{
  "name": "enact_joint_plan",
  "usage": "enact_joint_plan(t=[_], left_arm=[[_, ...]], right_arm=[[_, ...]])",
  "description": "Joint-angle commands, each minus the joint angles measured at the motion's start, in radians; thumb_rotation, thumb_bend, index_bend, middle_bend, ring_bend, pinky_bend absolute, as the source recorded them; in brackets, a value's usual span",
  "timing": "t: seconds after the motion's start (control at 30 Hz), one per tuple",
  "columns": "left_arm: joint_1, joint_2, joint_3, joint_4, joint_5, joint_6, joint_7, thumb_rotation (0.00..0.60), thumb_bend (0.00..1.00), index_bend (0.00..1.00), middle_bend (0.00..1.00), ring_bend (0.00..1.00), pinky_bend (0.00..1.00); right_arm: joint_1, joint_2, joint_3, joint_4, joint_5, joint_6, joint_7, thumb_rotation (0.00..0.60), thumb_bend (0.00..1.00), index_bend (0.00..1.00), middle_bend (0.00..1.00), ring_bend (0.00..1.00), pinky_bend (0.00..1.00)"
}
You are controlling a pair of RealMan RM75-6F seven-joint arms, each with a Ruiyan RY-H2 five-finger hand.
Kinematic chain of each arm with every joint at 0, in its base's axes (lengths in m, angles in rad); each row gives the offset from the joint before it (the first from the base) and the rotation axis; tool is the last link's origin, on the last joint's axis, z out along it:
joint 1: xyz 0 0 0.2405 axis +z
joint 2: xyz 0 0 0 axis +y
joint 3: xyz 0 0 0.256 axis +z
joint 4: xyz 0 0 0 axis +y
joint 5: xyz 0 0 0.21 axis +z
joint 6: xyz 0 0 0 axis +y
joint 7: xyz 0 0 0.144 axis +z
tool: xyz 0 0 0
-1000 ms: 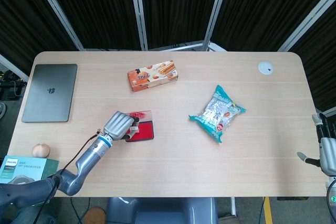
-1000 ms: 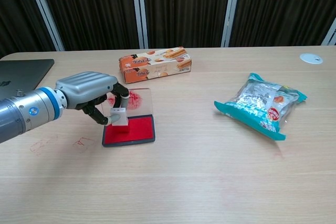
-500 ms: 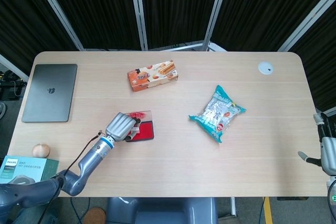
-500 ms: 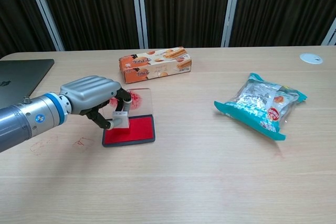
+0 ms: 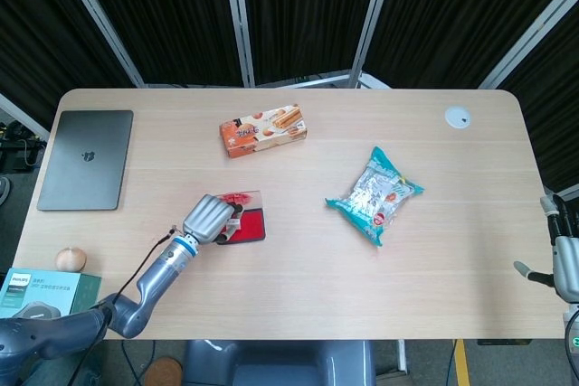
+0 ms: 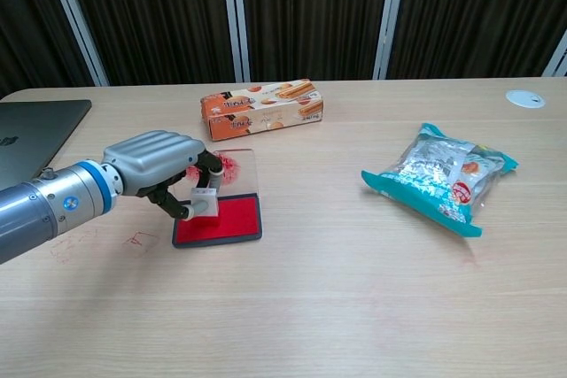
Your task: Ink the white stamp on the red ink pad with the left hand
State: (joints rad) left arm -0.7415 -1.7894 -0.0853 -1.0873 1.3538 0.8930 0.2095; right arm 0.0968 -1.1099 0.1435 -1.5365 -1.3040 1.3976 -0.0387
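Note:
My left hand (image 6: 158, 159) (image 5: 204, 218) grips the small white stamp (image 6: 205, 203) between thumb and fingers. The stamp's base presses down on the red ink pad (image 6: 227, 220) (image 5: 248, 227), near the pad's left half. The pad's clear lid (image 6: 237, 168) lies flipped open behind it, smeared with red ink. In the head view the stamp is mostly hidden under the hand. My right hand (image 5: 563, 259) hangs off the table's right edge, away from everything, fingers apart and holding nothing.
A biscuit box (image 6: 260, 109) lies behind the pad. A teal snack bag (image 6: 442, 175) sits to the right, a grey laptop (image 5: 86, 159) at far left. A white disc (image 5: 457, 117) is at back right. Red stamp marks (image 6: 135, 240) show left of the pad.
The left hand has lowered slightly, bringing the stamp down from just above the pad onto its red surface. The right hand has stayed still.

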Motion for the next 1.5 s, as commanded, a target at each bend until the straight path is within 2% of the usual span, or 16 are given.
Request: enact_joint_plan(t=[0.03, 0.43, 0.63, 0.77, 1.03, 1.5], left_arm=[[0.001, 0.002, 0.001, -0.002, 0.003, 0.005, 0.0, 0.6, 0.46, 0.57, 0.55, 0.9, 0.92], [0.006, 0.052, -0.01, -0.07, 0.03, 0.055, -0.012, 0.6, 0.46, 0.57, 0.55, 0.89, 0.92], [0.017, 0.125, -0.027, -0.161, 0.023, 0.077, -0.014, 0.6, 0.46, 0.57, 0.55, 0.9, 0.92], [0.041, 0.187, -0.004, -0.202, 0.028, 0.086, -0.022, 0.6, 0.46, 0.57, 0.55, 0.9, 0.92], [0.088, 0.208, 0.06, -0.147, 0.055, 0.097, -0.061, 0.6, 0.46, 0.57, 0.55, 0.9, 0.92], [0.106, 0.155, 0.084, -0.042, 0.092, 0.102, -0.114, 0.6, 0.46, 0.56, 0.55, 0.89, 0.91]], right_arm=[[0.0, 0.0, 0.0, -0.001, -0.001, 0.001, 0.001, 0.6, 0.0, 0.0, 0.0, 0.0, 0.0], [-0.003, 0.004, -0.001, -0.008, -0.007, 0.008, 0.003, 0.6, 0.0, 0.0, 0.0, 0.0, 0.0], [-0.005, 0.006, -0.002, -0.013, -0.011, 0.013, 0.004, 0.6, 0.0, 0.0, 0.0, 0.0, 0.0], [-0.006, 0.009, -0.002, -0.018, -0.016, 0.017, 0.006, 0.6, 0.0, 0.0, 0.0, 0.0, 0.0], [-0.007, 0.012, -0.005, -0.025, -0.024, 0.021, 0.005, 0.6, 0.0, 0.0, 0.0, 0.0, 0.0], [-0.007, 0.011, -0.006, -0.027, -0.025, 0.021, 0.0, 0.6, 0.0, 0.0, 0.0, 0.0, 0.0]])
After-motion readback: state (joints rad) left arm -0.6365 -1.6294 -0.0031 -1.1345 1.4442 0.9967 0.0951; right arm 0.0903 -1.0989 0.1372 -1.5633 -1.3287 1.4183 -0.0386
